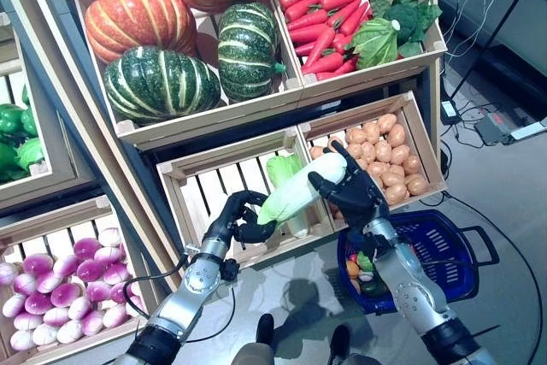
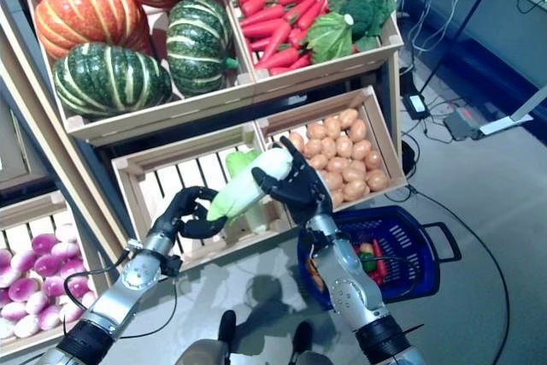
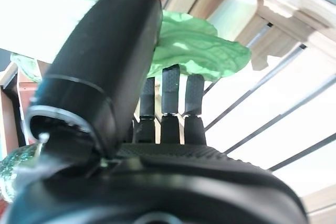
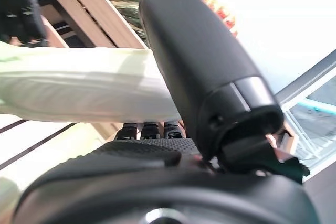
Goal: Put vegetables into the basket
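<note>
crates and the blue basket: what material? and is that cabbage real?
Crates: pale unfinished wood by the look, with visible grain and slatted bottoms. Blue basket: looks like moulded plastic, a glossy open lattice with a dark handle, material unclear. Cabbage, held by the left robot hand: smooth, even white-to-green surface with a slight sheen suggests a replica, but I can't confirm that.

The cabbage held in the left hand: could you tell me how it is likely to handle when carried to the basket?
The cabbage extends from the left hand unsagging, so probably stiff. Its smooth white stalk may slip; the green leaves look floppy.
</note>
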You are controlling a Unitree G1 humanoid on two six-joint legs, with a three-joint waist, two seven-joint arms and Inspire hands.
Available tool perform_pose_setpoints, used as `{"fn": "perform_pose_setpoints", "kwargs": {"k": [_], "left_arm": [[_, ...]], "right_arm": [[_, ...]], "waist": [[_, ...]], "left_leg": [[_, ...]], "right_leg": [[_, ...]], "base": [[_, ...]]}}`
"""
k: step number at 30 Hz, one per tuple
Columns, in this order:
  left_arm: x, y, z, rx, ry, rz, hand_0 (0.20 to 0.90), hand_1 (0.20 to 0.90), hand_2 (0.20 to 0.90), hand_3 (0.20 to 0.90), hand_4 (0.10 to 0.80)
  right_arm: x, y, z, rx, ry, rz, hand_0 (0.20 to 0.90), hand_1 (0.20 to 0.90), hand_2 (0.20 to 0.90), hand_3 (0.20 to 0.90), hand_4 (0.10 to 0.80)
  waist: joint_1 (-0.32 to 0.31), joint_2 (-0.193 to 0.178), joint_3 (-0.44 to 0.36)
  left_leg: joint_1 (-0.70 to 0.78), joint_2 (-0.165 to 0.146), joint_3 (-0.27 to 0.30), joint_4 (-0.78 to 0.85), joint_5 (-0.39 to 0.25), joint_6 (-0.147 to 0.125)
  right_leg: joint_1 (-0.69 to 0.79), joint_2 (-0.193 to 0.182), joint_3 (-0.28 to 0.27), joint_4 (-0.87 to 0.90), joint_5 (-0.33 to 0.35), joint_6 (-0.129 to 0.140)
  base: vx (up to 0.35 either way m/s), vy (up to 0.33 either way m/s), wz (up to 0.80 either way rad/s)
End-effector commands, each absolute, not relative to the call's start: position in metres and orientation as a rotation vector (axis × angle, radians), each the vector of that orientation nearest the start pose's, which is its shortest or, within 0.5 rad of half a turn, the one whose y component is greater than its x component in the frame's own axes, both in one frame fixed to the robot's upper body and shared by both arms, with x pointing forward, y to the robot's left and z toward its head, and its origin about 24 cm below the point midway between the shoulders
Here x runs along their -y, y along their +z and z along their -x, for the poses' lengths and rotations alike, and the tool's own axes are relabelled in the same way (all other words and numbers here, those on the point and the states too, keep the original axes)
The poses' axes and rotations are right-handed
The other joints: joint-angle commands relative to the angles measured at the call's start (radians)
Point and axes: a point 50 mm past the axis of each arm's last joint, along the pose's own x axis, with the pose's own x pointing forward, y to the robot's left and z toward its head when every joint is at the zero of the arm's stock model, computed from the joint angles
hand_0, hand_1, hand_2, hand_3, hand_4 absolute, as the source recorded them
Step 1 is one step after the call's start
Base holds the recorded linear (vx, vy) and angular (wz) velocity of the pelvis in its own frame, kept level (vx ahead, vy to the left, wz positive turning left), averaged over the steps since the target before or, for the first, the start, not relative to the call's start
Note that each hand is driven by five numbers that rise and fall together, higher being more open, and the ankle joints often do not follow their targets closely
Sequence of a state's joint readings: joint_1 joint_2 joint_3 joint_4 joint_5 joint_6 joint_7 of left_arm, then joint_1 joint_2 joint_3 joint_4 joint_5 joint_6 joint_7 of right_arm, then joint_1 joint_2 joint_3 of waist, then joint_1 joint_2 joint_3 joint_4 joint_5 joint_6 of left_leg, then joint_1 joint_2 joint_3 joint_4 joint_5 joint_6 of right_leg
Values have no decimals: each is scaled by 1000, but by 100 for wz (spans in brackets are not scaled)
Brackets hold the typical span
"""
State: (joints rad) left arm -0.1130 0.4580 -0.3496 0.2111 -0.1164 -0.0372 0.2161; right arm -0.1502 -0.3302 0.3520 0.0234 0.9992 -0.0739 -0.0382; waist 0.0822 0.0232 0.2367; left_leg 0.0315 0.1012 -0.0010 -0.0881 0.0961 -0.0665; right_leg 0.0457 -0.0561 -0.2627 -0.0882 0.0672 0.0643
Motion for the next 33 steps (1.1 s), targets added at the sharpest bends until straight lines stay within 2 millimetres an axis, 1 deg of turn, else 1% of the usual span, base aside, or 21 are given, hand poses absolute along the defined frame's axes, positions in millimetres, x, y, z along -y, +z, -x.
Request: {"fn": "perform_pose_setpoints", "kwargs": {"k": [1, 8, 13, 14, 15, 16, 19, 33], "left_arm": [[-161, 65, -278, 145, -121, -275, 300, 300, 300, 300, 400], [-156, 62, -276, 113, -135, -186, 300, 300, 300, 300, 400], [-151, 61, -275, 106, -152, -175, 300, 300, 300, 300, 400], [-151, 60, -275, 101, -159, -170, 300, 300, 300, 300, 400], [-150, 60, -275, 98, -165, -169, 300, 300, 300, 300, 400], [-150, 60, -275, 98, -165, -169, 300, 300, 300, 300, 400], [-147, 58, -274, 90, -195, -168, 300, 300, 300, 300, 400], [-141, 56, -273, 58, -295, -213, 300, 300, 300, 300, 400]], "right_arm": [[106, 88, -270, 76, 466, -818, 900, 900, 900, 900, 800], [89, 78, -266, 0, 555, -934, 900, 900, 900, 900, 800], [83, 75, -264, -12, 575, -954, 900, 900, 900, 900, 800], [82, 76, -264, -9, 577, -951, 545, 545, 545, 545, 563], [82, 76, -265, -2, 579, -950, 465, 465, 465, 465, 510], [82, 76, -265, -2, 579, -950, 300, 300, 300, 300, 400], [82, 79, -266, 18, 588, -962, 300, 300, 300, 300, 400], [86, 74, -266, -3, 565, -960, 300, 300, 300, 300, 400]], "waist": [[2, -47, -95], [7, -49, -102], [11, -50, -106], [11, -49, -107], [11, -48, -107], [11, -48, -107], [10, -48, -110], [0, -39, -116]], "left_leg": [[21, -27, -1, 1, -76, -18], [24, -27, -4, 1, -79, -17], [23, -27, -7, 1, -78, -18], [23, -27, -7, 1, -78, -17], [23, -26, -6, 1, -78, -17], [23, -26, -6, 1, -78, -17], [25, -25, -6, 1, -79, -17], [25, -24, -3, 1, -80, -16]], "right_leg": [[59, -87, 3, 1, -21, 54], [60, -88, 2, 1, -20, 55], [60, -88, 1, 1, -20, 55], [59, -88, 1, 1, -20, 55], [59, -89, 1, 1, -19, 56], [59, -89, 1, 1, -19, 56], [59, -88, 2, 1, -20, 56], [56, -87, 11, 1, -21, 58]], "base": [[0, 0, 0], [0, 0, 0], [0, 0, 0], [0, 0, 0], [0, 0, 0], [0, 0, 0], [0, 0, 0], [0, 0, 0]]}}
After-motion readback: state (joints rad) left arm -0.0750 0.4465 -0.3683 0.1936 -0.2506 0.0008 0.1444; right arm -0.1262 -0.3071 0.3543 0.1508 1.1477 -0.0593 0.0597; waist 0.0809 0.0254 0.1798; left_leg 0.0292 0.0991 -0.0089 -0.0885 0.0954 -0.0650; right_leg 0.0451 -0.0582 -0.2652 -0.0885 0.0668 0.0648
